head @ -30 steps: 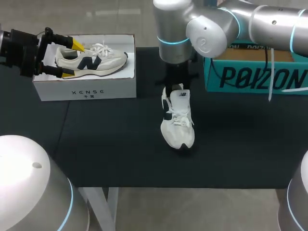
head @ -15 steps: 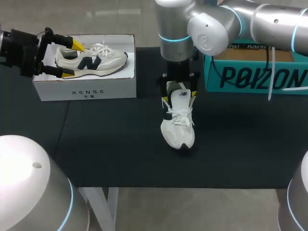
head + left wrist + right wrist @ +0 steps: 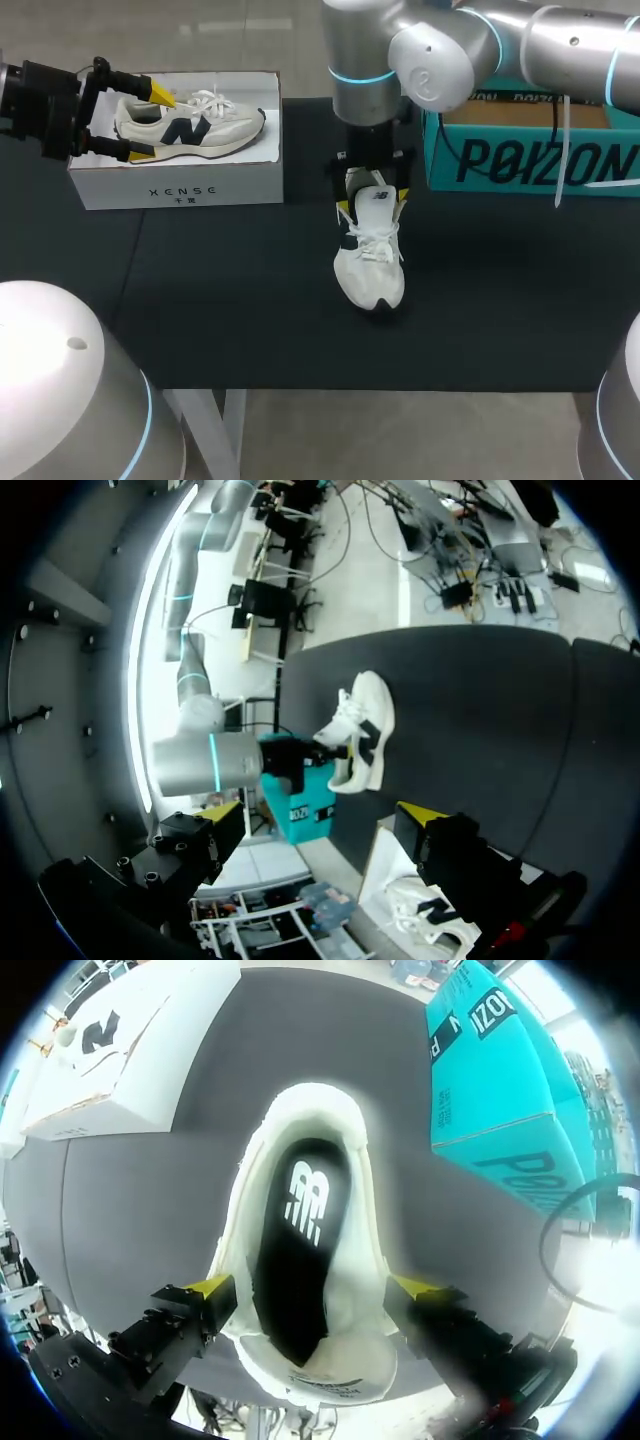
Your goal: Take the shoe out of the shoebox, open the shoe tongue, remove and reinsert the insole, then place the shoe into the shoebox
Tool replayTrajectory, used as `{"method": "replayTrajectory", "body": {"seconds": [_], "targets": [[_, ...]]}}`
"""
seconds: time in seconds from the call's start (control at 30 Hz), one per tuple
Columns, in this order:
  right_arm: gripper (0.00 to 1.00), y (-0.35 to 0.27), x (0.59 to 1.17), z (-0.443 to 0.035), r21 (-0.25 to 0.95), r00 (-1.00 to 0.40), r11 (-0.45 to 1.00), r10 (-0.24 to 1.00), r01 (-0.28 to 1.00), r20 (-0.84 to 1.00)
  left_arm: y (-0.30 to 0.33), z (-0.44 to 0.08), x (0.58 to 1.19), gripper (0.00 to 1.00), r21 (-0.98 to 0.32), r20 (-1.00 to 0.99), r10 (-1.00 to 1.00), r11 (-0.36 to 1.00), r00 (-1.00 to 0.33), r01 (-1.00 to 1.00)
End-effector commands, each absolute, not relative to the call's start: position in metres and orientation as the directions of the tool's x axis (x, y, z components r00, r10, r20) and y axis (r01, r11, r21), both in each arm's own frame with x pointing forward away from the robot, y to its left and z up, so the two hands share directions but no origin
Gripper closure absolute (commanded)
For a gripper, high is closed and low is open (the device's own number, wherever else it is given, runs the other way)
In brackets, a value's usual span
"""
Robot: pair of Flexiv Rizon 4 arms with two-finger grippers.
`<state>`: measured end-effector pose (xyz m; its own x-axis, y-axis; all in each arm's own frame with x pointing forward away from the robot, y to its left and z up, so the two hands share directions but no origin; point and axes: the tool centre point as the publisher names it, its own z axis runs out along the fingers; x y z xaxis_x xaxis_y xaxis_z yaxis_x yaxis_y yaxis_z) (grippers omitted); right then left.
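— What is sitting at the left?
— The left gripper (image 3: 150, 124) is hanging with its jaws spread at the heel end of a cream sneaker (image 3: 215, 128) lying in the white shoebox (image 3: 180, 190).
— And in the middle?
— The white shoe (image 3: 370, 270) is standing on the table (image 3: 250, 300), toe toward the robot. The right gripper (image 3: 372, 211) is hovering over its heel, jaws spread to either side. The teal shoebox (image 3: 530, 160) is sitting further right.

1. Head view, centre: the right arm (image 3: 430, 60) covers the heel end of the white shoe (image 3: 368, 262). The right pincer (image 3: 372, 210) is mostly under the wrist, contact unreadable.
2. Upper right: the teal box (image 3: 530, 150) is cut by the frame edge, its top left corner behind the arm.
3. Left edge: the left arm (image 3: 35, 105) is cut off.
4. Left wrist view: the second shoe (image 3: 425, 920) under the left pincer (image 3: 320, 815) is partly behind one finger (image 3: 450, 860) and cut by the black rim.
5. Right wrist view: the shoe collar's edges are plain to see.
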<state>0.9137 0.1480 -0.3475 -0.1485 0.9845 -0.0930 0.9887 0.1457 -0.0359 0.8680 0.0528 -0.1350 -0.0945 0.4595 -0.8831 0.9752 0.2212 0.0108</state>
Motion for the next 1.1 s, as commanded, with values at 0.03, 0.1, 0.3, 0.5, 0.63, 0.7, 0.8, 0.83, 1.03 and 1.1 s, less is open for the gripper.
{"method": "replayTrajectory", "body": {"seconds": [0.03,0.1,0.3,0.5,0.63,0.7,0.8,0.83,1.03,1.1], "targets": [[0.0,0.148,0.908,-0.344,-0.035,-0.146,0.143,0.984,0.989,-0.099,0.052,-0.135,0.868,0.0,0.011,-0.881,0.463,0.221,-0.095,0.975],[0.0,0.148,0.906,-0.343,-0.035,-0.146,0.143,0.984,0.989,-0.101,0.052,-0.135,0.868,0.0,0.011,-0.881,0.463,0.221,-0.095,0.975],[0.0,0.148,0.899,-0.347,-0.046,-0.139,0.134,0.984,0.99,-0.107,0.052,-0.135,0.868,0.0,0.011,-0.881,0.463,0.221,-0.095,0.975],[0.0,0.148,0.895,-0.346,-0.051,-0.13,0.125,0.985,0.991,-0.111,0.052,-0.135,0.868,0.0,0.011,-0.881,0.463,0.221,-0.095,0.975],[0.0,0.15,0.892,-0.346,-0.054,-0.127,0.122,0.985,0.991,-0.113,0.052,-0.135,0.868,0.0,0.011,-0.881,0.463,0.221,-0.095,0.975],[0.0,0.15,0.888,-0.346,-0.06,-0.127,0.121,0.985,0.991,-0.114,0.052,-0.135,0.868,0.0,0.011,-0.881,0.463,0.221,-0.095,0.975],[0.0,0.149,0.885,-0.346,-0.065,-0.126,0.119,0.985,0.991,-0.116,0.052,-0.135,0.868,0.0,0.011,-0.881,0.463,0.221,-0.095,0.975],[0.0,0.149,0.884,-0.347,-0.066,-0.123,0.116,0.986,0.991,-0.116,0.052,-0.135,0.868,0.0,0.011,-0.881,0.463,0.221,-0.095,0.975],[0.0,0.151,0.877,-0.346,-0.073,-0.119,0.111,0.986,0.991,-0.115,0.052,-0.135,0.868,0.0,0.011,-0.881,0.463,0.221,-0.095,0.975],[0.0,0.151,0.873,-0.342,-0.074,-0.118,0.11,0.987,0.991,-0.112,0.052,-0.135,0.868,0.0,0.011,-0.881,0.463,0.221,-0.095,0.975]]}}
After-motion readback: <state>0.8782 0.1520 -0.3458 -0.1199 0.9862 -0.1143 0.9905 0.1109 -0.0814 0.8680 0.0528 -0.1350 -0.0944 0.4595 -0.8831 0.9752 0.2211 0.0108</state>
